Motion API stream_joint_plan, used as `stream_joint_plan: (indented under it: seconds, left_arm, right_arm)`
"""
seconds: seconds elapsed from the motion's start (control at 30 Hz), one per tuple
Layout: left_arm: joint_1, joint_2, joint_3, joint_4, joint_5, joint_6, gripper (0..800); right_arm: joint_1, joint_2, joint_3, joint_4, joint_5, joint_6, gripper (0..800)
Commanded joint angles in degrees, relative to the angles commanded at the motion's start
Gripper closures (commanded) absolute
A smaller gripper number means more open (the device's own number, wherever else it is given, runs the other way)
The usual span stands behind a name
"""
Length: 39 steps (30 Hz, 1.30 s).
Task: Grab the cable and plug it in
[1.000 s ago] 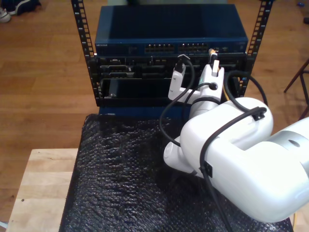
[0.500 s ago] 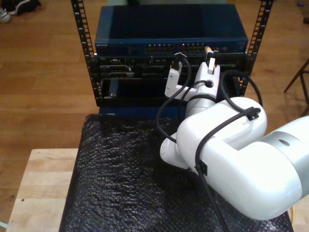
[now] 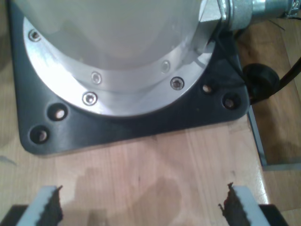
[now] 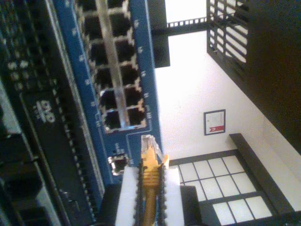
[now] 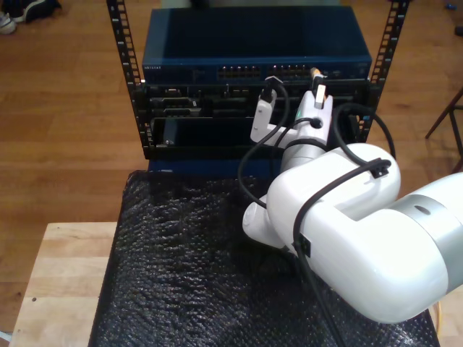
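At the blue switch (image 5: 257,54) on the rack, my second gripper (image 4: 149,188) is clamped on the cable (image 4: 149,183), plug just beside the port block's end. My first gripper (image 3: 139,207), jaws apart, hangs over a black base plate (image 3: 141,120) w/ bare wood below.

Open air lies between the cable (image 4: 149,162) plug and the blue switch (image 4: 117,75) ports just ahead.
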State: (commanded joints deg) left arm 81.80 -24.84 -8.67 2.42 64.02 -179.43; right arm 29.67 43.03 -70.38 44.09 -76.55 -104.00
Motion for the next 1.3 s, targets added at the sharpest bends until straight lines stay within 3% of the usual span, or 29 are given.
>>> stream_joint_plan:
  seconds: [1.3]
  left_arm:
    - [0.0, 0.0, 0.0, 0.0, 0.0, 0.0, 0]
  right_arm:
    - [-1.1, 0.0, -0.2, -3.7, 1.1, -0.2, 800]
